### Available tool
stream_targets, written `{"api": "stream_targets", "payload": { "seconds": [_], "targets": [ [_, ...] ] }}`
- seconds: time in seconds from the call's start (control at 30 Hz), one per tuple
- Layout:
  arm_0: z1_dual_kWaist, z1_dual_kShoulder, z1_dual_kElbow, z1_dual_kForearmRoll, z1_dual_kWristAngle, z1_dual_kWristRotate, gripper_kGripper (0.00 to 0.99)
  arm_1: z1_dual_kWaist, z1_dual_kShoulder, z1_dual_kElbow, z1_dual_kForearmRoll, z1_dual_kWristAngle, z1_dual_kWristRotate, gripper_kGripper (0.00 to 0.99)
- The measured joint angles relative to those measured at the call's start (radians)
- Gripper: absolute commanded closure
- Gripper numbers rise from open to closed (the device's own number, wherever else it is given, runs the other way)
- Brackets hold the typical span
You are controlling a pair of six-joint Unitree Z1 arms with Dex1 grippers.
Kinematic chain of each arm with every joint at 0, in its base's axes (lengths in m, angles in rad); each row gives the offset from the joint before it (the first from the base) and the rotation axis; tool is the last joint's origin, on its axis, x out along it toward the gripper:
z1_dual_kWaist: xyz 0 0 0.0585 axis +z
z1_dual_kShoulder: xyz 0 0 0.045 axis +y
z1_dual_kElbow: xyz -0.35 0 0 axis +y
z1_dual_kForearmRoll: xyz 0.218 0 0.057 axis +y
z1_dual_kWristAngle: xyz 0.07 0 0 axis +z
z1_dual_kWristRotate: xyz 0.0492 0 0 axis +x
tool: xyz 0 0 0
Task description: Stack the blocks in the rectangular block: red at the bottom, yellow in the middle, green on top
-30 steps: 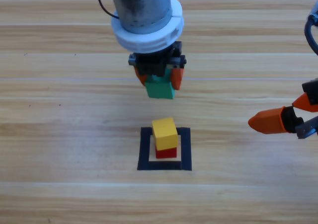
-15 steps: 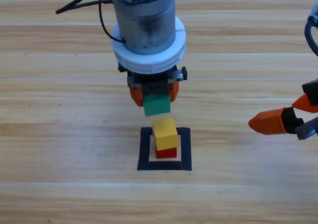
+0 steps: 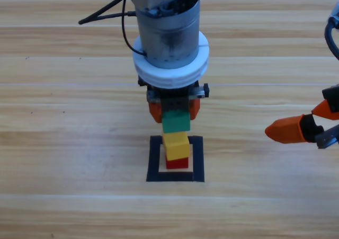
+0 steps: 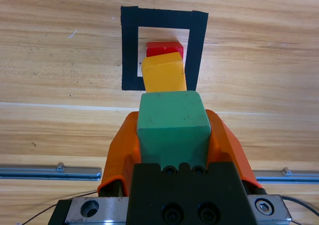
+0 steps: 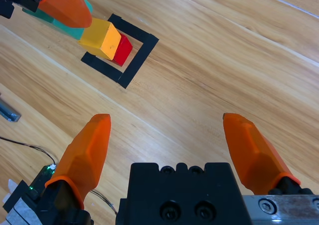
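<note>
The left gripper [image 3: 175,111] has its jaws clamped on the green cube [image 3: 176,122], which sits just above the yellow cube [image 3: 176,144]; whether the two touch I cannot tell. Yellow rests on the red cube [image 3: 177,162], inside the tape square [image 3: 153,159] on the table [image 3: 63,143]. The right gripper [image 5: 169,140] hangs with jaws spread wide and empty, well to the right of the square.

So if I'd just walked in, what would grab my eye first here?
Probably the little tower inside the black tape square: a yellow cube on a red cube, with the left pincer holding a green cube right over them. At the right edge, the right pincer waits with its orange jaws wide open.
</note>
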Motion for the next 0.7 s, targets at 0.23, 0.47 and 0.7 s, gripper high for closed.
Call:
{"api": "stream_targets", "payload": {
  "seconds": [0.23, 0.47, 0.7],
  "targets": [
    [0.0, 0.013, 0.0, 0.0, 0.0, 0.002, 0.964, 0.0, 0.0, 0.0, 0.0, 0.0, 0.0, 0.0],
    [0.0, 0.024, 0.0, 0.0, 0.0, 0.007, 0.964, 0.0, 0.0, 0.0, 0.0, 0.0, 0.0, 0.0],
    [0.0, 0.046, 0.0, 0.0, 0.0, 0.012, 0.964, 0.0, 0.0, 0.0, 0.0, 0.0, -0.001, 0.0]
  ]
}}
